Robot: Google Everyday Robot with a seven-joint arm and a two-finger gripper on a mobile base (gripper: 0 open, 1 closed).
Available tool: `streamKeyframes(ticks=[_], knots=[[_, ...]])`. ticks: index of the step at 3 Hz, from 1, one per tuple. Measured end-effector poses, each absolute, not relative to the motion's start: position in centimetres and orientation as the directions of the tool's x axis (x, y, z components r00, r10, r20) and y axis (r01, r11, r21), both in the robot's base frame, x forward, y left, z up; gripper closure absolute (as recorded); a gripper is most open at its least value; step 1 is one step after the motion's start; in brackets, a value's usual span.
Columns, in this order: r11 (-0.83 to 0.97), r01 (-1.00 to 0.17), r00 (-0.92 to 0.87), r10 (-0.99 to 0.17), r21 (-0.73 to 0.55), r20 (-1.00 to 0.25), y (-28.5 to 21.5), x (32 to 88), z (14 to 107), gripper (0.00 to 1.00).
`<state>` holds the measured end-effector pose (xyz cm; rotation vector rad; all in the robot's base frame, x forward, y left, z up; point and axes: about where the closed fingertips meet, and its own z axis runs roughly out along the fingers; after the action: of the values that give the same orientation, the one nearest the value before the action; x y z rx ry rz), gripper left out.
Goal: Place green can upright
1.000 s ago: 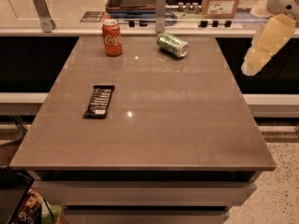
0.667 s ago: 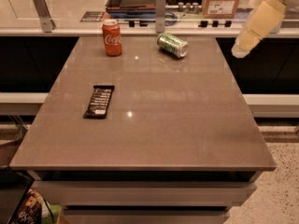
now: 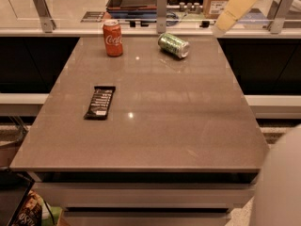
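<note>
The green can (image 3: 173, 45) lies on its side near the back edge of the brown table (image 3: 160, 140), right of centre, with one silver end facing front right. My gripper (image 3: 222, 26) is pale cream and hangs in the air at the top right. It is above the table's back right corner, to the right of the green can and apart from it. It holds nothing that I can see.
A red Coca-Cola can (image 3: 113, 37) stands upright at the back left. A dark chocolate bar (image 3: 99, 102) lies flat at the left middle. A counter with metal posts (image 3: 162, 11) and boxes runs behind the table. A blurred part of my arm (image 3: 278, 187) fills the bottom right corner.
My gripper has moved farther away and to the left, from beside the table's right edge to above its back right corner. The cans and the bar have not moved.
</note>
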<state>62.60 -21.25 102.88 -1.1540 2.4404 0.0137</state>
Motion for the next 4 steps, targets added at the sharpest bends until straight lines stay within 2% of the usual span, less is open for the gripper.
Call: streamKeyframes(ticks=[2, 4], knots=[[0.741, -0.645, -0.661, -0.663, -0.186, -0.35, -20.1, 67.5, 101.1, 0.0], [0.783, -0.595, -0.681, -0.612, -0.184, -0.403, -19.1, 71.0, 99.9, 0.0]])
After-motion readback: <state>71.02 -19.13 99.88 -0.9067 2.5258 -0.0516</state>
